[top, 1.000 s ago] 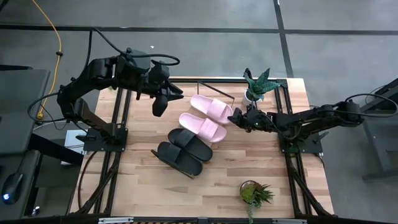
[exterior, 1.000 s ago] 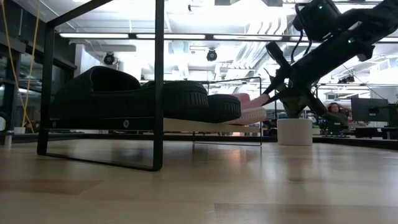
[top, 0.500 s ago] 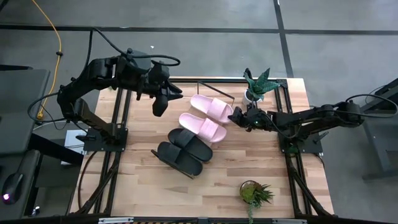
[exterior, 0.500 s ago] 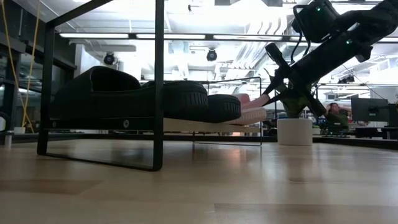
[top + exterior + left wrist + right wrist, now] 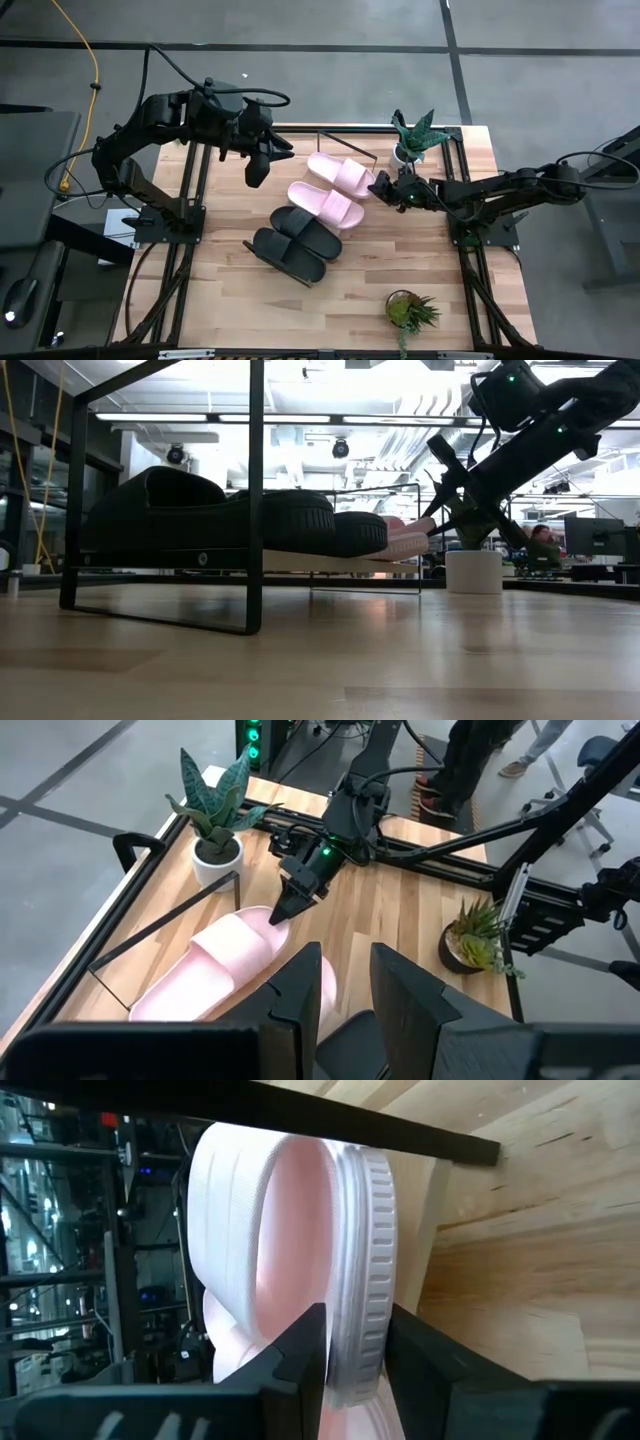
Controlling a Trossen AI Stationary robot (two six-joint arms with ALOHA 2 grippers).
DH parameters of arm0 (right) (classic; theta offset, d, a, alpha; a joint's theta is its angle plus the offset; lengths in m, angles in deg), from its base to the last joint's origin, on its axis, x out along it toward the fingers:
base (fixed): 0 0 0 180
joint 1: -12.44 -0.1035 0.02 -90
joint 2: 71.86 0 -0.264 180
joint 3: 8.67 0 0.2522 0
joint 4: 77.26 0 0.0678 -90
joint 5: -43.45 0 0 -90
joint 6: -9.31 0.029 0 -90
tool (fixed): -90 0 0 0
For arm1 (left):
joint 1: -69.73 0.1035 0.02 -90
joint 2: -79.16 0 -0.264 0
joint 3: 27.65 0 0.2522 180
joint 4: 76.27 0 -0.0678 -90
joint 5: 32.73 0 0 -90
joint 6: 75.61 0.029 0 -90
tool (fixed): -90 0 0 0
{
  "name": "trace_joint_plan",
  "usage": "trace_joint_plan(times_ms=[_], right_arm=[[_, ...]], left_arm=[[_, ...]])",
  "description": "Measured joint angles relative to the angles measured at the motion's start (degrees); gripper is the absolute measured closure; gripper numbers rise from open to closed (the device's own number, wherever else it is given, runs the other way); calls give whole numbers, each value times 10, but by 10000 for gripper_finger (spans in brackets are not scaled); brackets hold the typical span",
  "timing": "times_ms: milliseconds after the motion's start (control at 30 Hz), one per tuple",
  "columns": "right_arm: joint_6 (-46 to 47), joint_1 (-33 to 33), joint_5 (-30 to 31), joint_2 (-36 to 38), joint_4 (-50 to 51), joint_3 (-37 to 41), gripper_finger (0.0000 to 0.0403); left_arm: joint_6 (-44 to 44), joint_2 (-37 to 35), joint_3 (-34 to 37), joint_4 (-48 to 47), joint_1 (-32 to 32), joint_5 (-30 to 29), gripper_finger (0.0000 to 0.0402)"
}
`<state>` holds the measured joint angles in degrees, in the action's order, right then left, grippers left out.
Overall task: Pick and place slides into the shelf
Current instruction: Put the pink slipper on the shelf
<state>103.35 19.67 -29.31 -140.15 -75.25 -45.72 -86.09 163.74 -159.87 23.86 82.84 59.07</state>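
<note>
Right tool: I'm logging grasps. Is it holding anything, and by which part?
Cannot be told: the right tool is at the end edge of a pink slide, grip unclear.

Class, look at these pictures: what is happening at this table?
Four slides, two black and two pink, lie in a row on the shelf. The right gripper sits at the end of the far pink slide, fingers either side of its edge. The left gripper hangs above the table nearby, holding nothing.
</note>
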Motion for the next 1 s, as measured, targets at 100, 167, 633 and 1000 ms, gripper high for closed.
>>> trace_joint_plan(times_ms=[100,167,633,1000], right_arm=[[-1,7,-11,0,2,0,313],[-8,15,-16,0,2,0,313],[-61,39,-15,0,155,-71,313],[-77,32,39,0,286,-108,313]], left_arm=[[2,0,0,0,0,-5,323],[2,0,0,0,0,-11,323],[2,0,0,0,0,-14,323],[2,0,0,0,0,-14,323]])
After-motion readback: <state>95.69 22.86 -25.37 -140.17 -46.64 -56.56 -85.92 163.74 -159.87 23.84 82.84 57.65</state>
